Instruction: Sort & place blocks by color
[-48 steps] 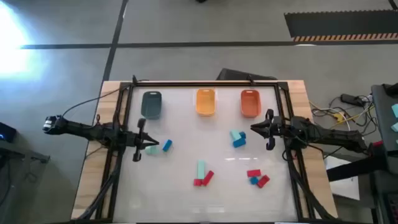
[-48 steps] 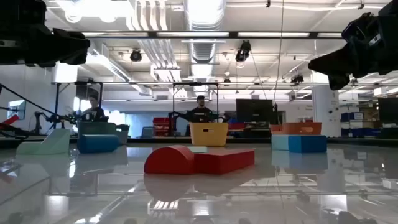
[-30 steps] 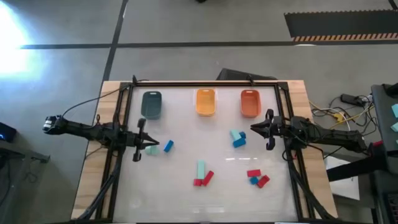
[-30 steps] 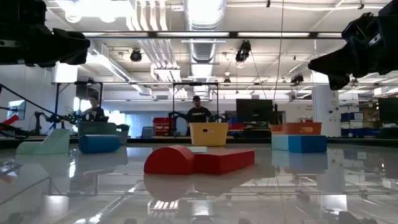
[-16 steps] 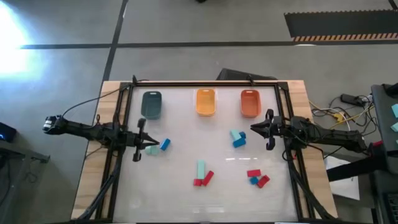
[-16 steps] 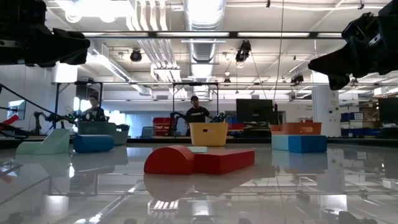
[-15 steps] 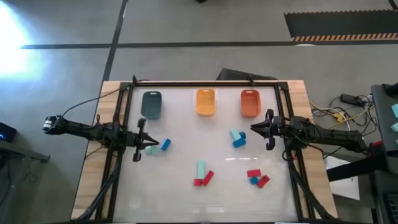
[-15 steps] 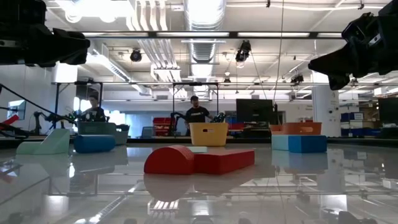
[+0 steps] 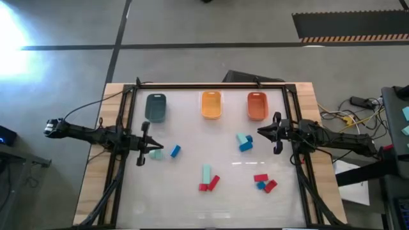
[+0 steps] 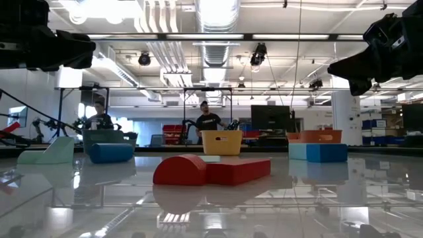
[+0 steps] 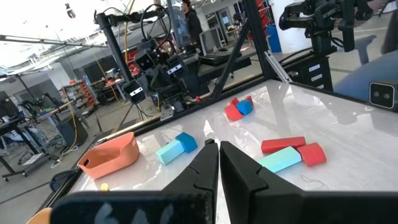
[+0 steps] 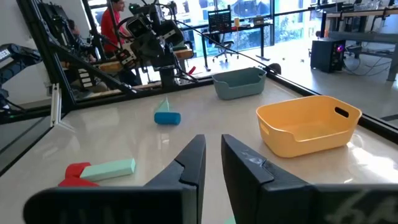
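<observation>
Blocks: all lay loose on the white table (image 9: 192,198), none inside a tray.
Left pair: a mint block (image 9: 156,154) and a blue block (image 9: 175,151) sat left of centre in the high view, just beside the left gripper's tip.
Centre group: an upright mint bar (image 9: 206,173) with two red blocks (image 9: 209,184) at its lower end, lower middle of the high view.
Right-centre group: a mint piece (image 9: 242,137) with two blue pieces (image 9: 246,146), right of centre.
Lower-right group: red blocks (image 9: 261,178) with one blue block (image 9: 261,186) among them.
Trays: dark teal tray (image 9: 155,107), yellow-orange tray (image 9: 211,104), orange-red tray (image 9: 257,105), in a row across the upper part of the table.
Left gripper (image 9: 144,152): at the table's left edge, fingers pressed together, holding nothing.
Right gripper (image 9: 275,134): at the table's right edge, fingers nearly closed with a thin gap, holding nothing; it stood near the right-centre group without touching it.
Background: a person (image 10: 209,120) stood behind the table in the low view, mid-frame.
</observation>
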